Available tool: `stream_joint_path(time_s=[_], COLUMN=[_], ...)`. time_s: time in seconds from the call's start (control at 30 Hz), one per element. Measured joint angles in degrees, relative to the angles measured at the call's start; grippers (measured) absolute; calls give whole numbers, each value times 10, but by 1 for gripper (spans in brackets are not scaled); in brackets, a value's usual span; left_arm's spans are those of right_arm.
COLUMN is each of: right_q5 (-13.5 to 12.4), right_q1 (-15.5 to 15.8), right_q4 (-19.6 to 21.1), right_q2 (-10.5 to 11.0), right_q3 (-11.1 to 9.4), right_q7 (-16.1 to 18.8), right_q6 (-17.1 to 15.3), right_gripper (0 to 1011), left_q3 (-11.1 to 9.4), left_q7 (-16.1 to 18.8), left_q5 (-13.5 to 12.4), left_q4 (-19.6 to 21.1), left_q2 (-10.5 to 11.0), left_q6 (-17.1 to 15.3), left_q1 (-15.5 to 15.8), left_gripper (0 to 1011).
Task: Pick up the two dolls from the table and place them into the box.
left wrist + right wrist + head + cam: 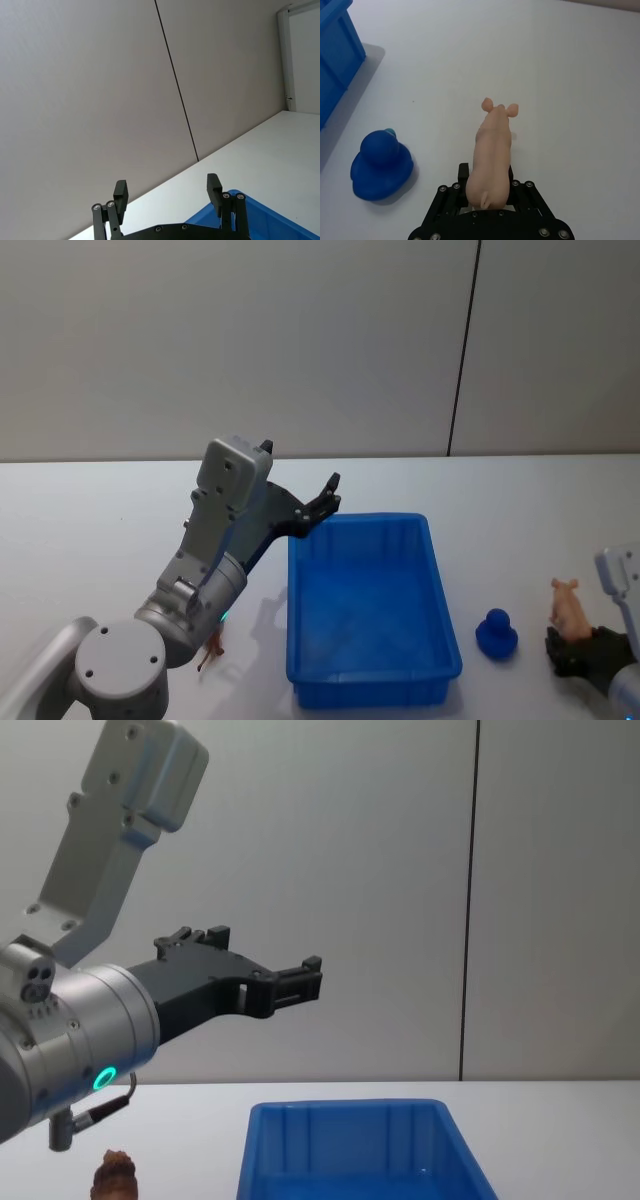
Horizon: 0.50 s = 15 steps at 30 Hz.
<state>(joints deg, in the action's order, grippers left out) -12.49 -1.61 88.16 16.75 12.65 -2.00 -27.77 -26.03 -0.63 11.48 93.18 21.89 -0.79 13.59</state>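
Pinching pink pig (pixel 492 145), right gripper (pixel 487 176) closed.

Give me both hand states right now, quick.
Left hand: open, empty, raised by the far left corner of the box.
Right hand: shut on the pink pig doll.
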Motion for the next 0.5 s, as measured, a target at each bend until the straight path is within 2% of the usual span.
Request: stream_joint_path(time_s=[0.5], right_q5=[37], right_q1=[-9], right_q4=[21], right_q2=[-3], right_q3=[-1], right_q7=[-2], right_q6=[71], right_gripper=[362], left_q3=[0], left_q7=[0], left_q5=[0], left_q4=[0], left_q2=[0], left_q6=[0], left_q1=[0], left_gripper=[1001])
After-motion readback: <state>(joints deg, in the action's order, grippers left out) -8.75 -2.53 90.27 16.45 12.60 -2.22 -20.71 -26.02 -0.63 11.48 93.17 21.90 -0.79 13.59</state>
